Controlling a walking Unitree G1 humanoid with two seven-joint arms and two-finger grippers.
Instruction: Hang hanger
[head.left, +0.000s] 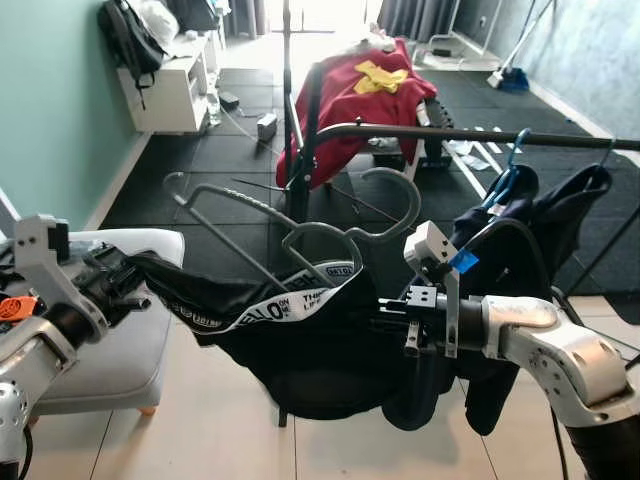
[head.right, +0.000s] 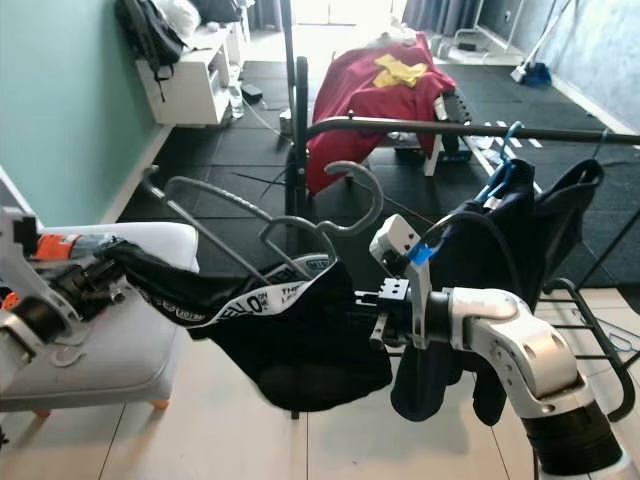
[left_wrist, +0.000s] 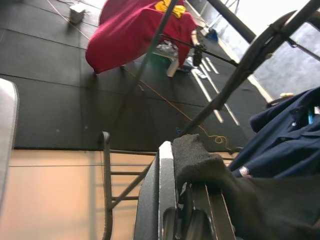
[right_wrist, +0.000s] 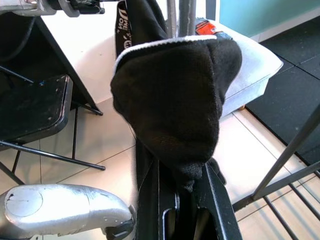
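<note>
So both arms are up in front of the clothes rack, stretching a pair of black underwear (head.left: 300, 350) between them, the kind with a white waistband with black lettering on it. The left gripper (head.left: 135, 272) is pinched onto one end of the waistband over by the light grey ottoman (head.left: 120, 350), and its wrist view shows black fabric clamped between the fingers (left_wrist: 165, 200). The right gripper (head.left: 385, 310) has its fingers closed on the other side of the garment, with cloth bunched up over them in the right wrist view too. The grey plastic hanger (head.left: 300, 225) is sitting up out of the waistband, tilted, with its hook (head.left: 400, 195) curling up just below the black rail (head.left: 470, 133) of the rack, not on it as far as I can tell. Further along that same rail there's a dark navy shirt (head.left: 540, 215) hanging from a blue hanger (head.left: 508, 165), right behind the right forearm. In the background there's a red cloth (head.left: 350, 100) with something yellow (head.left: 380, 76) on top draped over a bench on the black floor mats (head.left: 200, 170), a white shelf unit (head.left: 175, 90) against the teal wall (head.left: 50, 100) with a black backpack (head.left: 130, 40) hanging by it, and pale tile floor (head.left: 220, 430) under the robot.
</note>
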